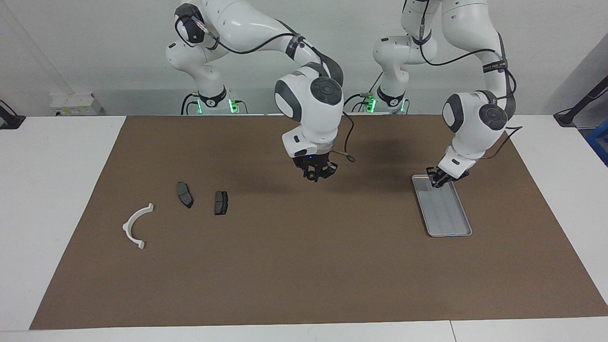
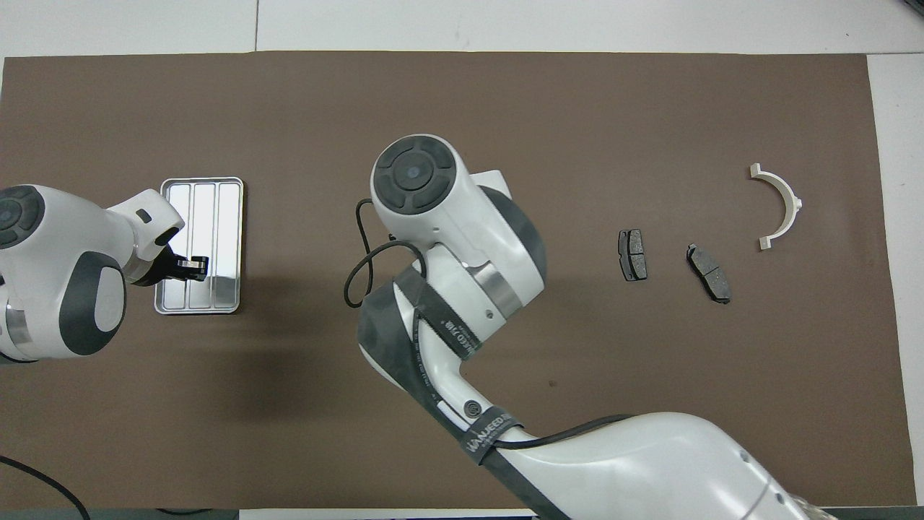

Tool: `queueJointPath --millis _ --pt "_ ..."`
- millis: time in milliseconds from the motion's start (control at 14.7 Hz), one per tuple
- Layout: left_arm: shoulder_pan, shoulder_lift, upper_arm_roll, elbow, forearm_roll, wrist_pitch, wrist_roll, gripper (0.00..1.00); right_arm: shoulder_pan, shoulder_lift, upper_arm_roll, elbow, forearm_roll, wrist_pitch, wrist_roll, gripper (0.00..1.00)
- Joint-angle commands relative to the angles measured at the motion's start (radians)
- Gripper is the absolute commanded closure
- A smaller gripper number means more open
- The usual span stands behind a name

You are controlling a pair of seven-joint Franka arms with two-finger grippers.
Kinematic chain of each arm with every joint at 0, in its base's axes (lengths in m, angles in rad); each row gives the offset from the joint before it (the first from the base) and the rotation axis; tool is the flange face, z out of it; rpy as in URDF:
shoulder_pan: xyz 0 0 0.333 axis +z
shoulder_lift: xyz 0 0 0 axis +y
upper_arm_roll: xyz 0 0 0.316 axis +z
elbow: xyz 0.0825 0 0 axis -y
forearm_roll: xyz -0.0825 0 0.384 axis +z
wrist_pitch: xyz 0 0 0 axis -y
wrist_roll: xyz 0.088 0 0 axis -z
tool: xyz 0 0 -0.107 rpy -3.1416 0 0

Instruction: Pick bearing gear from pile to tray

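Note:
The pile lies toward the right arm's end of the mat: a white half-ring bracket [image 1: 135, 226] [image 2: 781, 204] and two dark grey brake pads [image 1: 184, 194] [image 1: 221, 203] [image 2: 632, 254] [image 2: 709, 263]. The silver tray [image 1: 450, 214] [image 2: 216, 217] lies toward the left arm's end. My left gripper [image 1: 438, 179] [image 2: 193, 267] is shut low over the tray's end nearer the robots. My right gripper [image 1: 315, 176] hangs over the bare middle of the mat, hidden under its own arm in the overhead view. I cannot make out the bearing gear in either view.
A brown mat [image 1: 304, 266] covers most of the white table [image 1: 52, 190]. A black cable loop [image 1: 349, 156] hangs beside the right wrist. The right arm's forearm [image 2: 462, 260] spans the mat's middle in the overhead view.

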Motion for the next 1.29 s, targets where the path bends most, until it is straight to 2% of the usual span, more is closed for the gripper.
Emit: queueJointPath --millis 0,340,679,883,951,1019,1086,1154,1222 --pt "0.047 -0.027 -0.012 -0.044 0.002 0.034 0.057 1.0 0.04 0.124 -0.006 0.085 0.004 0.081 0.068 1.0" --pt "0.046 -0.028 -0.014 -0.079 -0.012 0.075 0.032 1.0 0.049 0.179 -0.007 0.076 -0.004 0.194 0.072 1.0" --pt "0.027 -0.022 -0.015 -0.122 -0.03 0.161 -0.018 0.98 0.046 0.181 -0.006 0.039 -0.03 0.286 0.075 1.0" --pt "0.027 -0.021 -0.014 -0.125 -0.03 0.164 -0.018 0.76 0.037 0.177 -0.006 -0.024 -0.03 0.368 0.073 1.0" --pt "0.027 -0.021 -0.014 -0.125 -0.03 0.166 -0.018 0.55 0.035 0.173 -0.007 -0.048 -0.031 0.392 0.072 1.0" --pt "0.027 -0.021 -0.014 -0.124 -0.03 0.167 -0.02 0.3 0.035 0.168 -0.012 -0.058 -0.031 0.393 0.072 1.0" --pt "0.026 -0.019 -0.015 -0.113 -0.03 0.158 -0.023 0.25 0.034 0.167 -0.014 -0.058 -0.031 0.386 0.072 1.0" --pt "0.021 -0.013 -0.015 -0.093 -0.03 0.144 -0.029 0.11 0.032 0.167 -0.015 -0.055 -0.031 0.377 0.072 1.0" --pt "0.02 -0.016 -0.017 -0.075 -0.03 0.117 -0.029 0.0 0.026 0.164 -0.014 -0.049 -0.03 0.37 0.07 0.9"
